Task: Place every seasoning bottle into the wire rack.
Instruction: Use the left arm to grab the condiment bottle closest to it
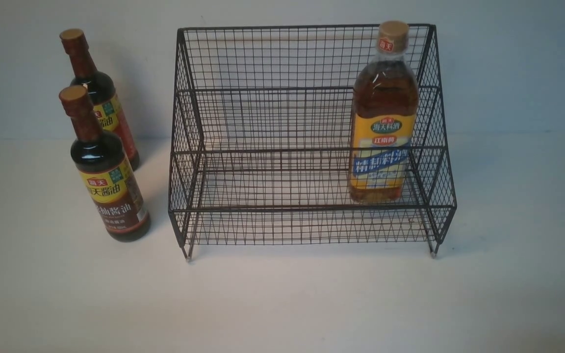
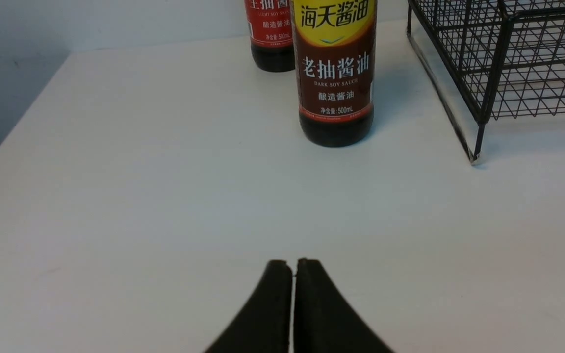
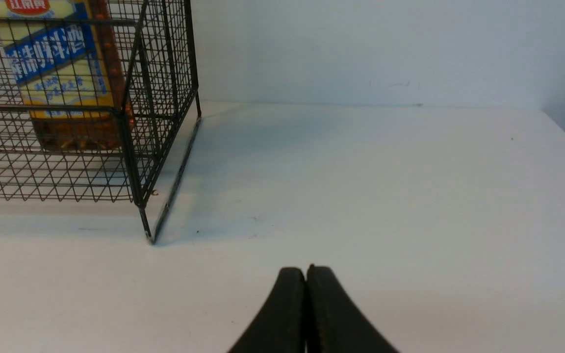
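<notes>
One bottle is home and two are not yet racked, so I'd judge the job about a third done, with the next pick about to start. The amber cooking-wine bottle [image 1: 383,117] stands upright inside the wire rack [image 1: 263,88], hard against its right-hand end, on what looks like the tier behind the front one. The dark soy sauce bottle [image 1: 108,181] and the light soy sauce bottle [image 1: 103,105] stand upright on the white surface [image 1: 282,304] off the rack's left side, the dark one nearer the robot and the light one just behind it, close to the wall. The left tool [image 2: 293,264] has its two black fingers pressed together with nothing between them, facing the dark soy bottle from well back; the right tool [image 3: 306,272] is likewise closed and empty, off the rack's right front corner. To my eye the left arm is the natural one to go next: spread its fingers, come in around the dark bottle, then lift it clear of the rack's side wall.
</notes>
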